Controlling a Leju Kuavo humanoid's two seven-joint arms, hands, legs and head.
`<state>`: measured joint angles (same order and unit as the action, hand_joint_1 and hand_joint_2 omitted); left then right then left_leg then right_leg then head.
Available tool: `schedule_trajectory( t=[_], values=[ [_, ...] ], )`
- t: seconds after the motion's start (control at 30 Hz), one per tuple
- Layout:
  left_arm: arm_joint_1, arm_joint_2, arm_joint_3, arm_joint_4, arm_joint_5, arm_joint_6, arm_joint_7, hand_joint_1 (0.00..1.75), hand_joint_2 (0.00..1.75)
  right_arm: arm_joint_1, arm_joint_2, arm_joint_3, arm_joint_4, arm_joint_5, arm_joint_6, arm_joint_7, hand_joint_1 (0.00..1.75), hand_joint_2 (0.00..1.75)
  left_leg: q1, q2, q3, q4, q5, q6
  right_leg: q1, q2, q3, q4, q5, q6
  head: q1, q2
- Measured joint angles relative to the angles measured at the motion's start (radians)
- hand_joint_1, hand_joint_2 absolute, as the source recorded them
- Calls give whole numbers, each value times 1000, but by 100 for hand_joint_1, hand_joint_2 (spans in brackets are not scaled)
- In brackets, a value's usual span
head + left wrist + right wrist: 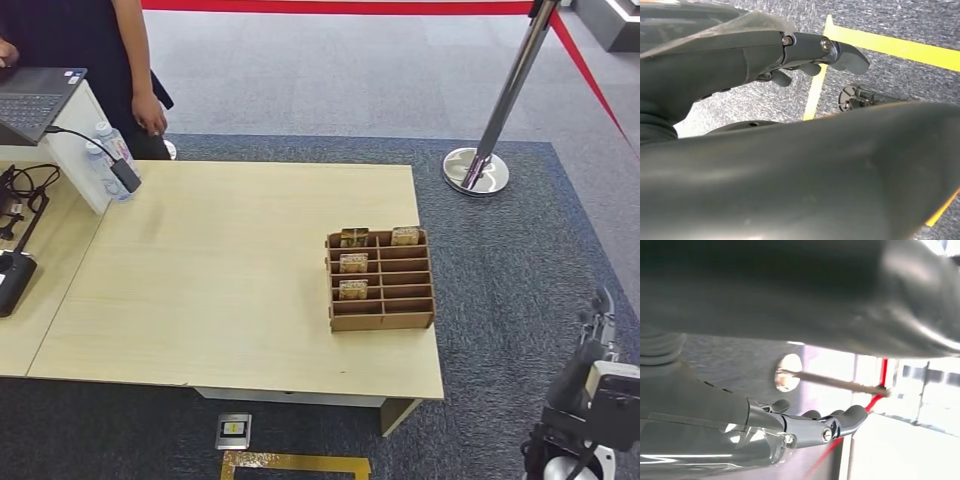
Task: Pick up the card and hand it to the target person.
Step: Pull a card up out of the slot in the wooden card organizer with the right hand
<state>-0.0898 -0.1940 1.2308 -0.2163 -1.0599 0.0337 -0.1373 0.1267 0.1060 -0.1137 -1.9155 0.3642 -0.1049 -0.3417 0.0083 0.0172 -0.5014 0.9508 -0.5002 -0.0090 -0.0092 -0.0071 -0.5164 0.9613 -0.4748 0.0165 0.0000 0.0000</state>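
Reaching not begun | both hands hold nothing, fingers apart | card (353, 263) thin, light, stiff | you pinch its top edge.

cards (353, 263) | four, seemingly upright | in wooden organizer (381, 320) slots

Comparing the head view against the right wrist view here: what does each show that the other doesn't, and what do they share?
Head view alone: the wooden table, the slotted card rack with cards standing in it, a laptop, water bottles, and a person's hand beyond the table's far edge.

Right wrist view alone: the right hand close up, fingers extended, nothing in it.

Shared: the stanchion with its round base, the red rope and the grey carpet.
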Motion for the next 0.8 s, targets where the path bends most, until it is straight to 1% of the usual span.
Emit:
schedule_trajectory(
  t=[0.1, 0.27, 0.33, 0.4, 0.47, 0.53, 0.63, 0.7, 0.8],
  values=[
    [-1, 9, -18, 2, -19, -10, -1, 0, 0, -65, -44, 55, 51, 77, -11, 42, 0, 175, 0, -1, 0, 0, 0, 0, 0, -2, 1, 0, -1, 0, 0, 0],
    [-3, 20, -42, 6, -43, -20, -6, 0, 0, -216, -137, 142, 204, 241, -82, 79, 0, 175, 0, -3, 1, 0, 0, 0, 0, -3, 2, 0, -1, 0, 0, 0],
    [-5, 25, -49, 8, -50, -24, -8, 0, 0, -283, -171, 183, 279, 338, -126, 84, 0, 175, 0, -2, 0, 0, 0, 0, 0, -3, 1, 0, -1, 0, 0, 0],
    [-7, 27, -53, 10, -55, -25, -10, 0, 0, -347, -191, 220, 348, 463, -184, 101, 0, 175, 0, -2, 0, 0, 0, 0, 0, -2, 1, 0, -1, 0, 0, 0],
    [-9, 29, -54, 12, -57, -25, -8, 0, 0, -426, -201, 263, 427, 577, -218, 135, 0, 175, 0, -2, 0, 0, 0, 0, 0, -2, 1, 0, -1, 0, 0, 0],
    [-10, 31, -52, 13, -55, -23, -6, 0, 0, -515, -209, 319, 521, 675, -231, 175, 0, 175, 0, -1, 0, 0, 0, 0, 0, -1, 1, 0, 0, 0, 0, 0],
    [-10, 34, -50, 15, -54, -22, -6, 0, 0, -613, -210, 380, 640, 752, -237, 213, 0, 175, 0, -1, 0, 0, 0, 0, 0, -1, 0, 0, 0, 0, 0, 0],
    [-9, 36, -52, 16, -56, -23, -7, 0, 0, -655, -205, 410, 705, 801, -246, 235, 0, 175, 0, -3, 0, 0, 0, 0, 0, -3, 1, 0, -1, 0, 0, 0],
    [-10, 39, -59, 17, -62, -26, -8, 0, 0, -688, -194, 443, 771, 869, -256, 272, 0, 175, 0, -5, 0, 0, 0, 0, 0, -5, 2, 0, -2, 0, 0, 0]
  ],
)
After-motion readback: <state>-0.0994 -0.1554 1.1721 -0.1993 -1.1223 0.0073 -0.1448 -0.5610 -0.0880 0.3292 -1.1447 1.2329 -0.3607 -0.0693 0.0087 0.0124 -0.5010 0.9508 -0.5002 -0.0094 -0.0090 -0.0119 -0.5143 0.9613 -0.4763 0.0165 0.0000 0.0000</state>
